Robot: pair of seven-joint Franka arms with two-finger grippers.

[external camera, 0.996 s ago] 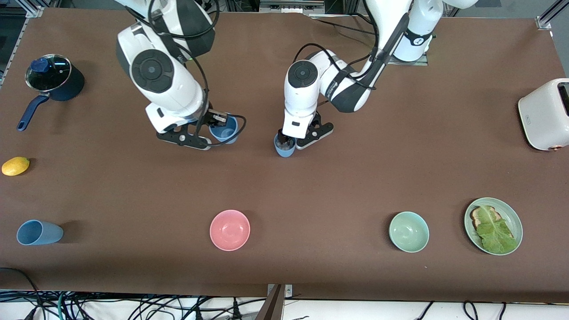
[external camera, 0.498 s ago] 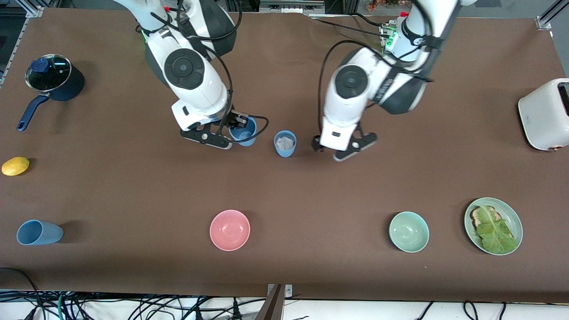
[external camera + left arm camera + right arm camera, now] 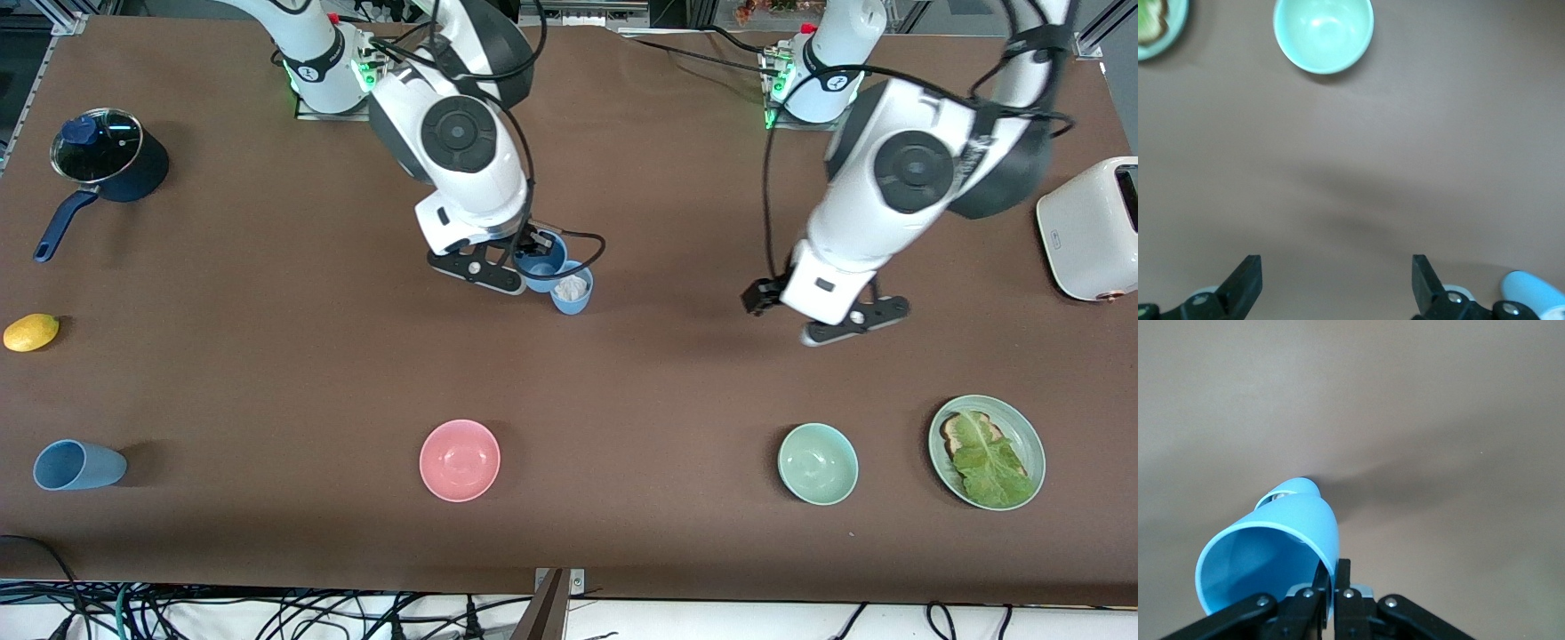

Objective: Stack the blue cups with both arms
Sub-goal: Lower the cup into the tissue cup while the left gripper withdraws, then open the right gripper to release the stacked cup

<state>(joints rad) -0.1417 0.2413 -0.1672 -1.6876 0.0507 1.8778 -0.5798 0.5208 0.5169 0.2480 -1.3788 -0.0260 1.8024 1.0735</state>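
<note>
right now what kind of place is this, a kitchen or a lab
Most likely a robot lab bench dressed with kitchen props. Two arms are bolted to a brown-covered table, loose cables trail under its near edge, and a toaster, a lidded saucepan and bowls sit spaced far apart.

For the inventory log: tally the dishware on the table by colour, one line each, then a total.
Light blue: 3, the held cup in the right gripper, the standing cup, the lying cup
Pink: 1, the pink bowl
Pale green: 2, the green bowl and the plate
Dark blue: 1, the saucepan
Total: 7
</note>
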